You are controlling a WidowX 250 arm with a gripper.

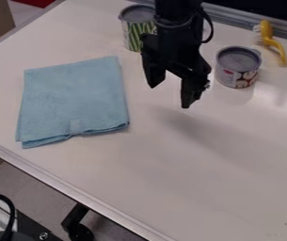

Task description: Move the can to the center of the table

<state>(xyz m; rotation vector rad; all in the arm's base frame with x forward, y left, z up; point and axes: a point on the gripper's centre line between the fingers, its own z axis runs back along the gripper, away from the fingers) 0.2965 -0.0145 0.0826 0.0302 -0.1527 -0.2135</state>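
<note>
My gripper (169,96) hangs open over the upper middle of the table (189,183), its two fingers apart with nothing between them. Two cans stand upright near the table's back. One can (238,67), with a grey lid and a white and red label, is just right of the gripper, apart from it. The other can (133,36), with green stripes, stands behind and to the left of the gripper, partly hidden by the arm.
A folded light blue cloth (75,99) lies on the left of the table. Toward the back right is a yellow brush (270,40) with white bristles, close to the metal rail (246,23). The table's front edge slants across the lower left.
</note>
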